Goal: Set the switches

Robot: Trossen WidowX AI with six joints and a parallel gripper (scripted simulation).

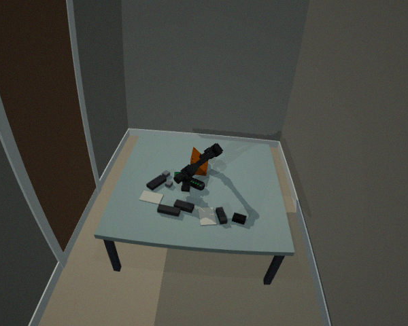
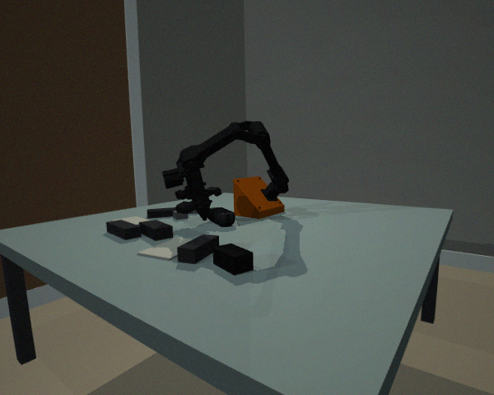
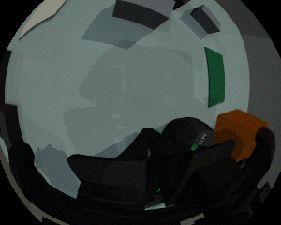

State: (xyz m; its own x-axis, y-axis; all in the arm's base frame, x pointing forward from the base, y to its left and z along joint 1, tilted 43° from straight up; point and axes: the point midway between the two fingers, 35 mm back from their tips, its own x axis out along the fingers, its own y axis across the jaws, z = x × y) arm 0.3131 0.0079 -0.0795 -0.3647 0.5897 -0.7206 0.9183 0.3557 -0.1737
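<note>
Fingers (image 2: pixel 203 216) closed on nothing, pointing down at the controller unit (image 1: pixel 196 185) (image 2: pixel 222 216) (image 3: pixel 187 133), touching or not, can't tell. Unit lies on bench (image 1: pixel 126 224) (image 2: pixel 323 271) near the orange wedge block (image 1: pixel 199 163) (image 2: pixel 255 204) (image 3: pixel 241 127), green strip along its top; green plate (image 1: pixel 177 172) (image 3: pixel 215 77) also near wedge.

Dark grey controller unit (image 1: pixel 198 184) (image 2: pixel 222 216) (image 3: pixel 187 132), rounded end, green marks showing, on bench (image 1: pixel 246 238) (image 2: pixel 323 276) (image 3: pixel 145 70)
</note>
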